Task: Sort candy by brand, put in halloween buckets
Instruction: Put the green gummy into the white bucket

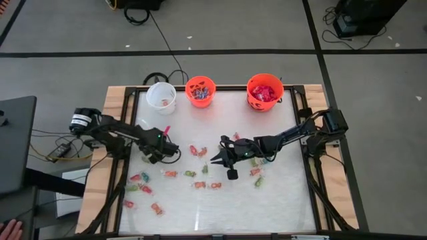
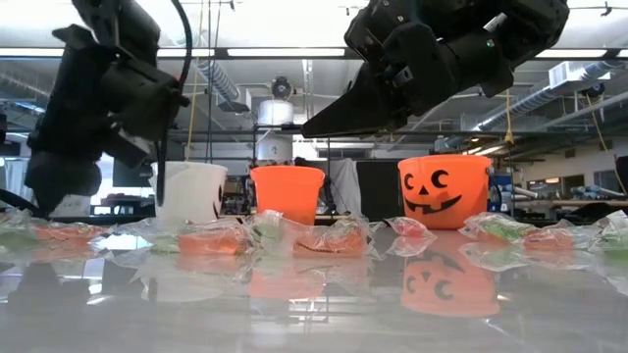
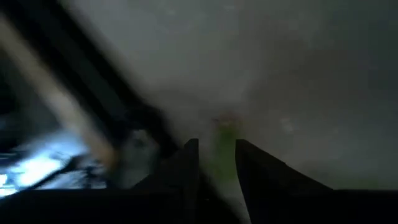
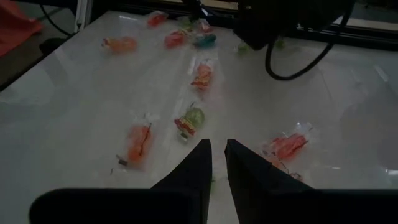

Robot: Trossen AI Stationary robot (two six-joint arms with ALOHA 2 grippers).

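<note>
Wrapped candy (image 1: 193,175) lies scattered over the white table's middle and left. At the far edge stand the white bucket (image 1: 161,95), the small orange bucket (image 1: 200,91) and the larger orange jack-o'-lantern bucket (image 1: 265,91), the two orange ones holding sweets. My left gripper (image 1: 170,152) hangs over the table's left part, pointing steeply down, open. Its blurred wrist view shows a green piece (image 3: 224,140) in the gap (image 3: 217,149). My right gripper (image 1: 217,159) hovers mid-table, its fingers a narrow gap apart (image 4: 217,149) with nothing between them. A green candy (image 4: 193,117) lies ahead of it.
The table has a dark metal frame and wooden side rails (image 1: 113,113). A pink tag is fixed to the left arm. A black cable (image 4: 292,68) loops in front of the right gripper. A person's hand (image 1: 10,230) shows at the near left corner.
</note>
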